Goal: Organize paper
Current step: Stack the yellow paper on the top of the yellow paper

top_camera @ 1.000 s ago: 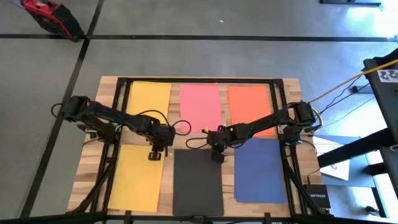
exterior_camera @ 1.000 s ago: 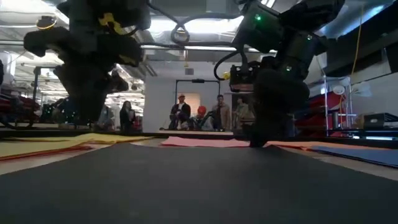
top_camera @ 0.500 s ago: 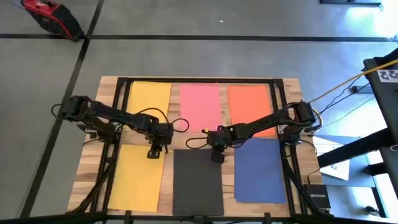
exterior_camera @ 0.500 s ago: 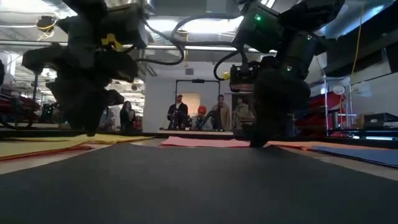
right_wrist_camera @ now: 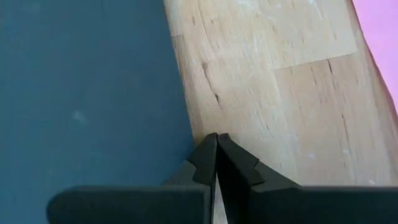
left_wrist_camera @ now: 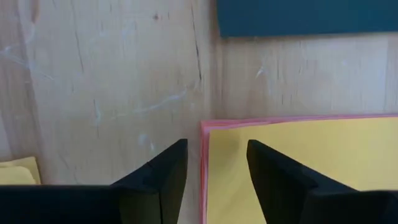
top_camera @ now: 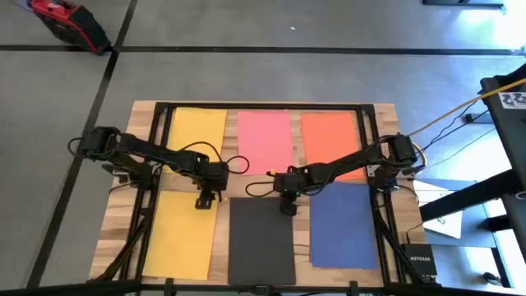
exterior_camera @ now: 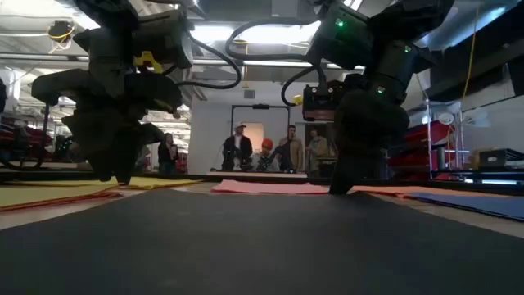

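Left pincer (left_wrist_camera: 216, 163) is hanging released over a yellow sheet's (top_camera: 182, 233) corner; right pincer (right_wrist_camera: 217, 163) is pressing clenched at the black sheet's (top_camera: 261, 240) corner. Six piles are lying apart on the desk (top_camera: 123, 214), one with yellow stacked on pink; gathering is looking barely begun

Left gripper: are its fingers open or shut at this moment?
Open. In the left wrist view the left gripper shows a clear gap between its fingers, straddling the corner of the yellow paper.

The black sheet (top_camera: 261, 240) runs down to the table frame near the high view's bottom edge; people (exterior_camera: 270, 152) in the low view are too blurred to make out.
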